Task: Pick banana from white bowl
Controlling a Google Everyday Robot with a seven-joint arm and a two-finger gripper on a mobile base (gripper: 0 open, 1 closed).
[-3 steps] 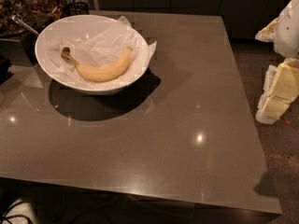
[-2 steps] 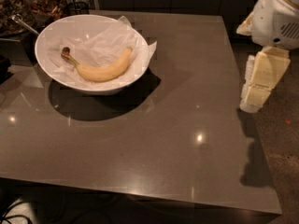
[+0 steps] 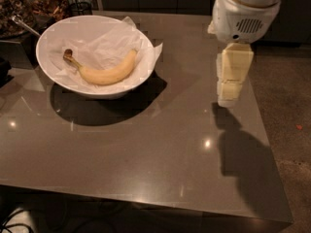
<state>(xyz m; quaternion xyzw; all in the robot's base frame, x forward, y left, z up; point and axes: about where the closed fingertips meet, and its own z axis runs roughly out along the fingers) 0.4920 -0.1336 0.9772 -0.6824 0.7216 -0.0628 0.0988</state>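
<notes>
Inside the white bowl (image 3: 104,92), on its crumpled paper lining (image 3: 104,42), the banana (image 3: 108,72) lies on its side, belly toward the near rim and dark stem pointing to the left rim. Nothing touches it, and it sits just as it did a second ago, so you have no grasp to count yet. The bowl stands at the far left of the tabletop (image 3: 146,149), unmoved too. What changes is on the other side: the arm, which only poked in from the right edge of the view a second ago, now reaches over the right part of the tabletop, and its white wrist housing (image 3: 245,18) shows at the top edge, right of centre. That reads as the approach getting under way, with the whole traverse to the bowl left to do. The end effector (image 3: 228,101) hangs straight down below the housing, pale and blocky, above the tabletop near its right edge and well apart from the bowl, throwing a long shadow (image 3: 243,159) toward the near right corner. You cannot tell how far open it is; it carries nothing that shows. Judge the next move as a sweep left, then a descent over the banana's middle, minding the bowl's rim.
</notes>
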